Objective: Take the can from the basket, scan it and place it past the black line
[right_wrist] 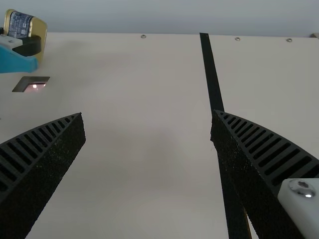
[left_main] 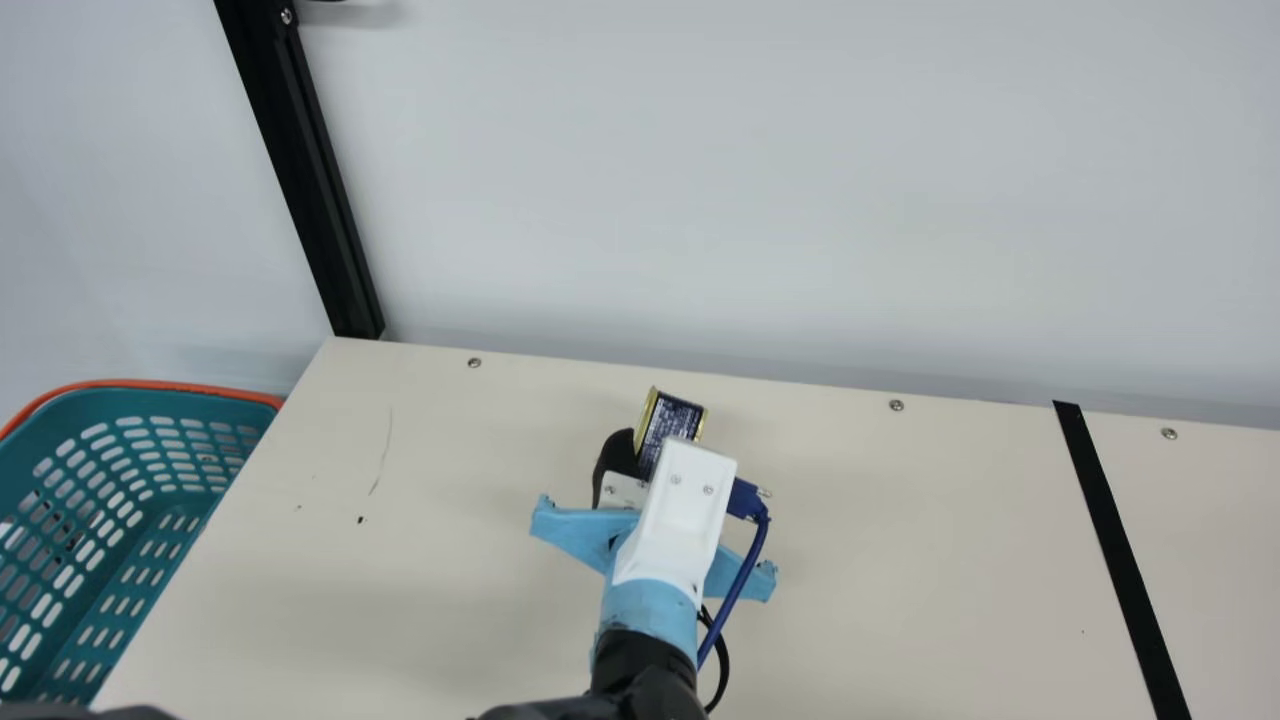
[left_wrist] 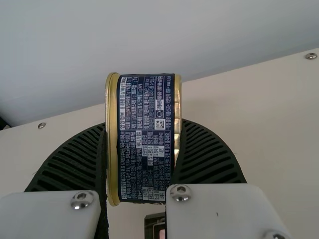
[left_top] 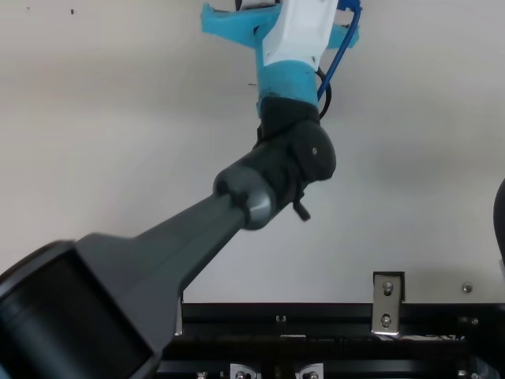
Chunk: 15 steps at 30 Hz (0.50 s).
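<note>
Cream table [left_main: 900,560] behind, left claw [left_main: 656,462] partly hides can [left_main: 673,422]

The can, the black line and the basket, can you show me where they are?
Can [left_wrist: 144,144]: left wrist view, on its dark blue label.
Black line [left_main: 1121,560]: main view, on its middle stretch.
Basket [left_main: 150,400]: main view, on the teal band near its rim.

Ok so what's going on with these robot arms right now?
The left claw has the can clamped between its two fingers, near a dark-framed patch with a pinkish light, probably the scanner. The can is out of the basket but not yet past the black line. The right claw is open and holds nothing.
</note>
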Tool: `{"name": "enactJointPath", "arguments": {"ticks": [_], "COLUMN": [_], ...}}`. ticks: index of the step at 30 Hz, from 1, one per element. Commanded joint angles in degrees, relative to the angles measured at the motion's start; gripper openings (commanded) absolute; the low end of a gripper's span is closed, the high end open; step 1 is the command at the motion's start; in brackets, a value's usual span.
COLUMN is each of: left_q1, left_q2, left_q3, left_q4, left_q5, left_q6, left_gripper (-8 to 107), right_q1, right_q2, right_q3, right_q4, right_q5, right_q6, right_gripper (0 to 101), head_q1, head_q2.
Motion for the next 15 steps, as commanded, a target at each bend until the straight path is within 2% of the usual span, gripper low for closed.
{"name": "enactJointPath", "arguments": {"ticks": [1, 8, 12, 15], "left_q1": [-0.12, -0.87, -1.32, -1.91], "left_q2": [1.23, 3.00, 0.11, -4.00], "left_q3": [-1.36, -4.45, -2.72, 0.83], "left_q4": [-0.03, -0.03, -0.03, -0.03], "left_q5": [0.27, 1.81, 1.50, 0.80], "left_q6": [0.01, 0.01, 0.01, 0.01], "left_gripper": [10, 10, 10, 10], "right_q1": [0.00, 0.00, 0.00, 0.00], "right_q2": [0.00, 0.00, 0.00, 0.00], "right_q3": [0.00, 0.00, 0.00, 0.00], "right_q4": [0.00, 0.00, 0.00, 0.00], "right_q5": [0.00, 0.00, 0.00, 0.00], "right_q6": [0.00, 0.00, 0.00, 0.00], "right_gripper": [101, 101, 101, 101], "head_q1": [-1.83, -1.83, -1.83, -1.83], "head_q2": [-0.11, -0.11, -0.11, -0.11]}}
